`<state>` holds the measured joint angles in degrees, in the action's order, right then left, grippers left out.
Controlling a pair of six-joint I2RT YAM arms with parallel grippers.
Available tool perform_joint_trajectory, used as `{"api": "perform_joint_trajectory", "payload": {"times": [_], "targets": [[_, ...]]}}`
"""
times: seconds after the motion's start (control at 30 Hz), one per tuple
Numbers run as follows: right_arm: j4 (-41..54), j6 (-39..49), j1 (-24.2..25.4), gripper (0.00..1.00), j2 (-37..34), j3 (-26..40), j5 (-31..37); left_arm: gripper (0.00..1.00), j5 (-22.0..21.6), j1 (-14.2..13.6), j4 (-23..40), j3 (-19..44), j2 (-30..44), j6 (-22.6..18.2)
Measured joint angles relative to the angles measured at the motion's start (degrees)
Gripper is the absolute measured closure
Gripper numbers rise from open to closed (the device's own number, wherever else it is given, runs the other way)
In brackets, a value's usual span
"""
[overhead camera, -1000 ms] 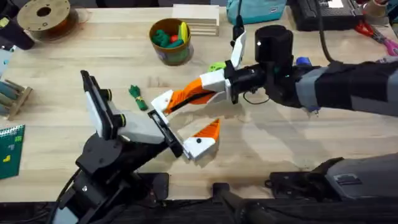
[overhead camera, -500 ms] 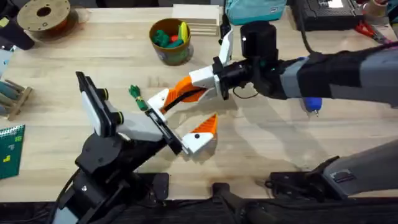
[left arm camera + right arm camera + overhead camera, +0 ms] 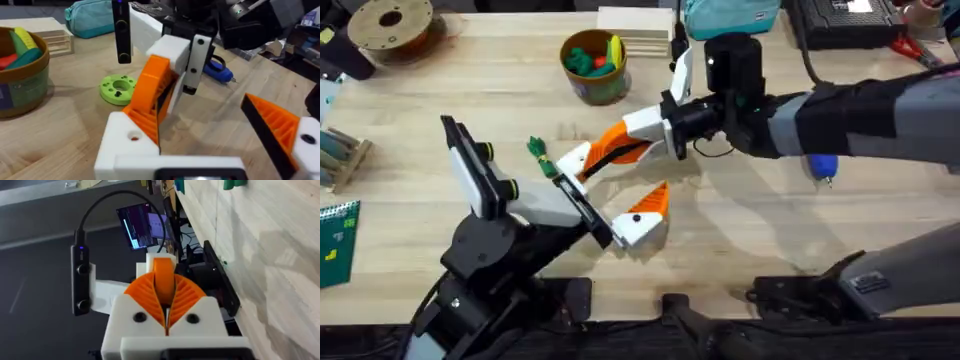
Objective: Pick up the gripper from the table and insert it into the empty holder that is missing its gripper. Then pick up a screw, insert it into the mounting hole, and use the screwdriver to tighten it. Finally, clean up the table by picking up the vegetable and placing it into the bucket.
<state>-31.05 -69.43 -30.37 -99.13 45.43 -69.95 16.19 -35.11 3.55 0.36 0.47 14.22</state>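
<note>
My right gripper reaches across the table. Its orange ribbed pads are shut on the flat orange gripper. The far end of that piece meets the holder, the bare white block of my left arm's jaw. How deep it sits I cannot tell. My left gripper is open, and its other white block carries an orange fin. The dark green vegetable lies just left of the holder. The bucket stands at the back. The blue screwdriver shows partly under my right arm.
A bright green ring disc lies beyond the holder. A teal pouch and wooden slats sit at the back edge, a filament spool at the back left. The bucket holds coloured toy food.
Over the last second my right gripper carried the orange piece left to the holder. It has stayed nearly still for the last half second. The left arm shifted slightly.
</note>
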Motion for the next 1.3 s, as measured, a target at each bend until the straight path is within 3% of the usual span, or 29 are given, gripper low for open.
{"api": "perform_joint_trajectory", "payload": {"times": [0.4, 0.6, 1.03, 1.3], "targets": [[-2.92, -0.03, -0.13, 0.985, -0.52, 0.0, -0.28, 0.013, -0.63, 0.0, -0.02, 0.0, -0.11, -0.5], [-3.06, -0.04, -0.13, 0.936, -0.52, 0.0, -0.42, 0.013, -0.68, 0.0, -0.02, 0.0, -0.11, -0.7], [-3.04, -0.02, -1.09, 0.81, -0.52, 0.0, -0.42, 0.013, 1.44, -0.28, -0.2, 0.0, -0.11, -1.18], [-2.8, -0.01, -0.59, 0.649, -1.06, 0.0, -1.73, 0.013, 2.31, -0.33, -0.31, 0.0, -0.11, -1.82]]}}
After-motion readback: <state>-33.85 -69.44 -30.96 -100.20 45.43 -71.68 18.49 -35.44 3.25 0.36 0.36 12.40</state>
